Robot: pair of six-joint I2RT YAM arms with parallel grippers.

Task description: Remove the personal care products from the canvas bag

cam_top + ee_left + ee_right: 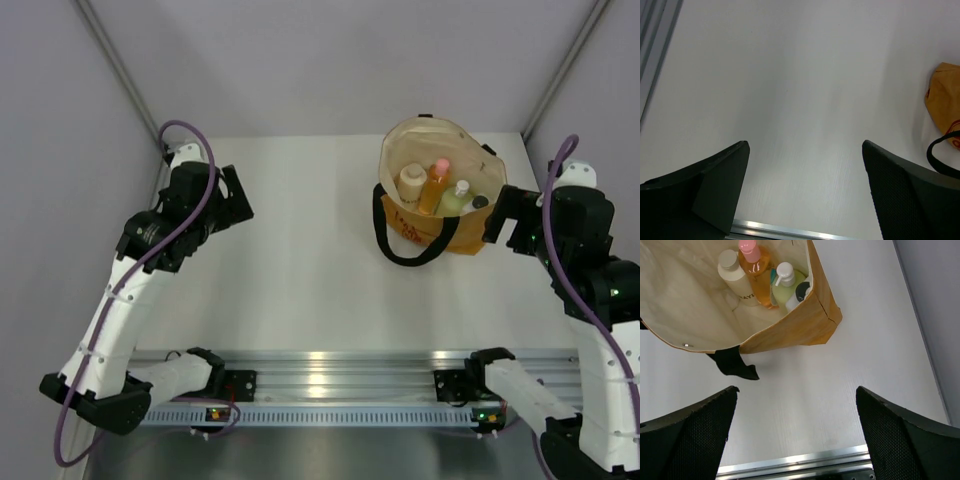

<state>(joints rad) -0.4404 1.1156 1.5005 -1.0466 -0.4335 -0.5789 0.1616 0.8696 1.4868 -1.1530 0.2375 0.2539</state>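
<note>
While canvas bag (462, 236) gapes upward, bottles (434, 190) upright

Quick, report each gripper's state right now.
Left gripper: open, holding nothing.
Right gripper: open, holding nothing, close to the canvas bag.

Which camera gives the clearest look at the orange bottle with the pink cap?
The right wrist view: the orange bottle sits close and large inside the canvas bag, cap and body both visible. The top external view shows it too, but small. The left wrist view catches only a corner of the bag, no bottle.
</note>
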